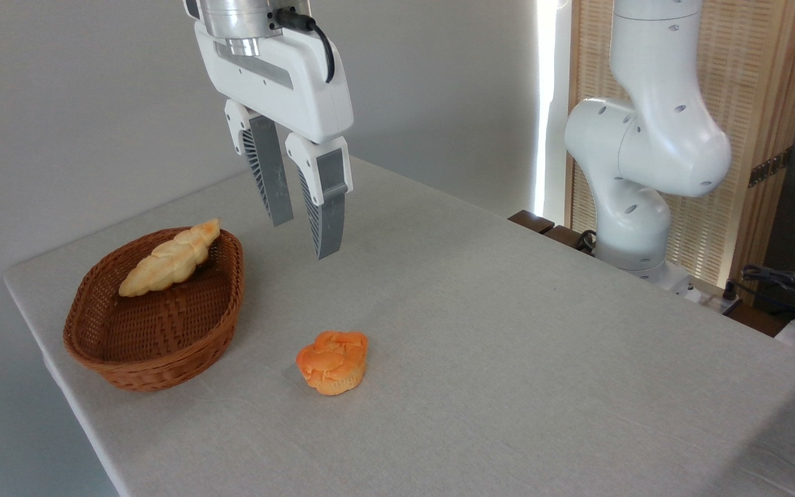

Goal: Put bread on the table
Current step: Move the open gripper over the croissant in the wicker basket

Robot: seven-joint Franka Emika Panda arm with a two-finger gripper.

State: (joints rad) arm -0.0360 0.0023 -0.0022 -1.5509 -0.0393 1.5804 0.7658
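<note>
While my gripper (304, 238) hangs empty above the table (508, 359), jaws parted wide, the bread (170, 259) lies in the wicker basket (156, 345) to my left: a long braided loaf, golden-yellow with browner ridges, tapered ends, propped on what seems the far rim. An orange bun (332, 361) sits on the cloth nearby.
</note>
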